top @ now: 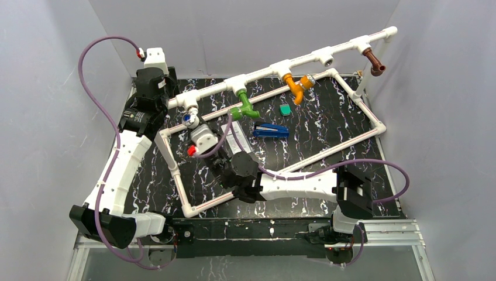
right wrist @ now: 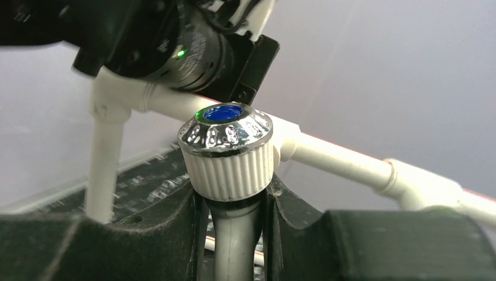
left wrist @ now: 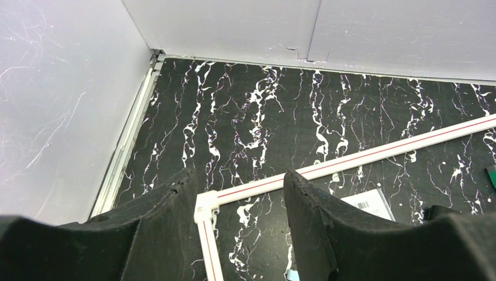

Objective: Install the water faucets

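At the left end of the pipe (top: 263,71), your right pincer (right wrist: 234,202) is clamped on the stem of the white faucet (right wrist: 227,153), knob upright (chrome cap, blue centre) close against the end tee; you cannot tell whether it is seated. Along the pipe hang the green faucet (top: 244,109), orange faucet (top: 296,85) and brown faucet (top: 374,62). Your left pincer (left wrist: 237,181) stands partly open over the desk (left wrist: 263,117), holding nothing, a frame corner (left wrist: 206,206) showing between its fingers
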Motion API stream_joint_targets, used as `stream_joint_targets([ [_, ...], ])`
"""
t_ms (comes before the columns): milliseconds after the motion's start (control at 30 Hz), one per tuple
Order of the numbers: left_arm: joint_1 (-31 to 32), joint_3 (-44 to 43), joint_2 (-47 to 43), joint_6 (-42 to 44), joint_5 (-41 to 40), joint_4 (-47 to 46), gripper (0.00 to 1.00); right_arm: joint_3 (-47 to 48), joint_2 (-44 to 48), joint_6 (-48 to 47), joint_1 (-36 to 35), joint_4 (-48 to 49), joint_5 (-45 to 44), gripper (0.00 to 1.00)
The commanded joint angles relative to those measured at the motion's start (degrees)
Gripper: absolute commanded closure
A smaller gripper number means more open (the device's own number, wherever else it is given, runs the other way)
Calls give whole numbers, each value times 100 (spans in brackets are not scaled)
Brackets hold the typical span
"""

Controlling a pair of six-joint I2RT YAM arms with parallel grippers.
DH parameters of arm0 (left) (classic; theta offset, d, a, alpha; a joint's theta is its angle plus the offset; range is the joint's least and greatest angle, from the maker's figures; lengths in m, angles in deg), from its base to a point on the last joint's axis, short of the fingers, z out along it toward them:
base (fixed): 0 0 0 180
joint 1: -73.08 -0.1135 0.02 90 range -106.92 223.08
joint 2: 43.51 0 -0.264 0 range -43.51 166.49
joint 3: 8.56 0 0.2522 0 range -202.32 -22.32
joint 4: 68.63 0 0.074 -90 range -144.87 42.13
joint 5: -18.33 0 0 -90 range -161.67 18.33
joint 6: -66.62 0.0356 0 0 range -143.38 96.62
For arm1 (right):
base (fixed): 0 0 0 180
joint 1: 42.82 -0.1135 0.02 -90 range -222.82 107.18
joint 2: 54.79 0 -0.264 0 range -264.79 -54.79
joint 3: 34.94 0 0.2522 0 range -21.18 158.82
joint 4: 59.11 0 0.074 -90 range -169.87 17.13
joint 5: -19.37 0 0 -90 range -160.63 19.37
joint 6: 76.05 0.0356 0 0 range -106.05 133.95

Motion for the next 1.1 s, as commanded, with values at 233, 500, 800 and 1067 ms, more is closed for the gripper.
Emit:
stream_joint_targets([
  [233,363,451,344,-223,647,1358,46,-434,-16,3948,174,1502,-962,99],
  [500,361,436,398,-221,656,1353,46,-671,117,6381,253,1477,-1306,99],
  [800,370,495,397,-238,724,1309,46,-598,240,9668,395,54,-1113,99],
  [1067,370,477,379,-240,761,1317,46,-664,265,10982,420,-169,-829,99],
])
